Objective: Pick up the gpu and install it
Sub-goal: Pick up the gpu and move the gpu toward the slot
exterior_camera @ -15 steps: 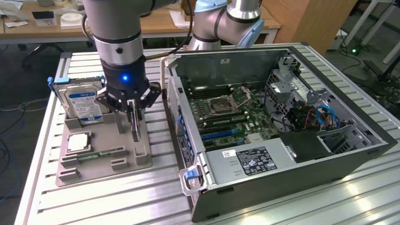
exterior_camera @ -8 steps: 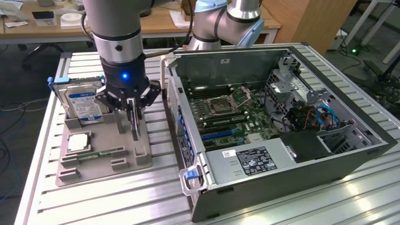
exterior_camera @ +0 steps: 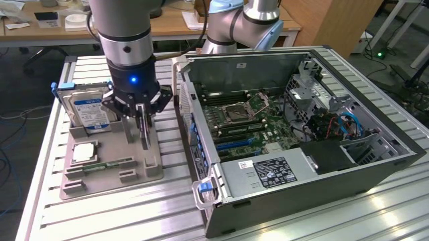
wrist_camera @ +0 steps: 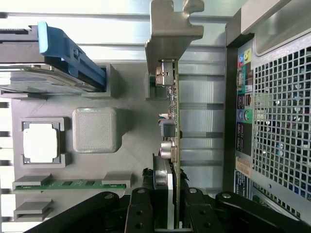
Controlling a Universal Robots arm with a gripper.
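- gripper [exterior_camera: 142,111]: jaws drawn in most of the way and clamped across the two flat faces of the gpu [wrist_camera: 177,121]. The black fingers [wrist_camera: 140,213] flank the board and a silver component mounted on it.
- gpu sits on edge, a thin dark strip below the fingers in the exterior view. It is over the grey fixture tray [exterior_camera: 127,181], between the hard drive [exterior_camera: 90,110] and the pc case [exterior_camera: 302,125]. Can't tell if its lower edge is clear of the tray slot.
- Handling, my read: light, thin and stiff, but fragile.
  - Capacitors and connectors stick out of one face.
  - Best hold is on bare board faces, not on parts. The clamp looks close to that silver block, so side load is a risk.
  - The laminate is smooth, so the card could pivot if twisted.
- bracket [wrist_camera: 167,29]: pale bent sheet metal with a stepped tab, at the end away from the fingers. Probably the toughest part of the card.
- tray: matte grey, fine ribbed printed-looking surface, raised pockets.
  - The hard drive is silver with a blue label and a blue plastic rail.
  - Also holds a square pale chip [exterior_camera: 84,152] and a narrow green memory stick [exterior_camera: 110,164].
- pc case: dark steel, lying with its open side up. Perforated rear grille, green motherboard with blue slots inside.
- table [exterior_camera: 134,216]: slatted aluminium, glossy.
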